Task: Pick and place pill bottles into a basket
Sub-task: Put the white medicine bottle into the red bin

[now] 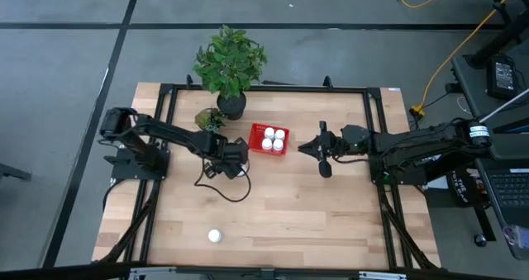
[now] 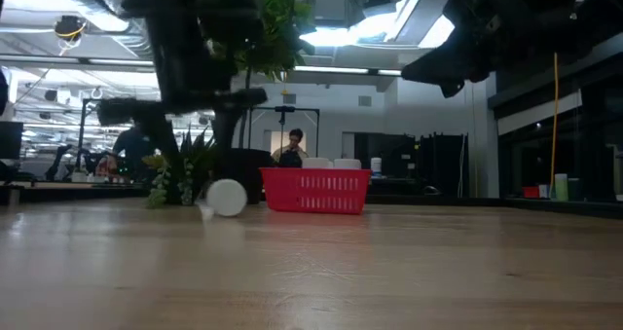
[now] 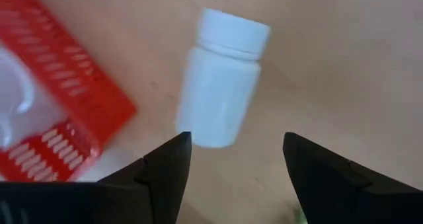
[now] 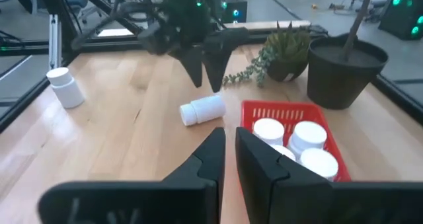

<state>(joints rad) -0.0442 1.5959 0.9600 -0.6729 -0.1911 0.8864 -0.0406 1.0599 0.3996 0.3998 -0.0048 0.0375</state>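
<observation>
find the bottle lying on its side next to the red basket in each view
High view: partly hidden under the left arm's jaws, a white bit visible.
Low view: the lying bottle shows end-on, left of the basket.
Left wrist view: the bottle lies past the open jaws, basket beside it.
Right wrist view: the bottle lies below the other arm's jaws, near the basket.
Shared landmark: the red basket.

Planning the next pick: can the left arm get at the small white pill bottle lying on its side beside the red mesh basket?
Probably yes. The left gripper hangs open just above the lying white pill bottle, with bare wooden table around it; only the red mesh basket stands close.
</observation>
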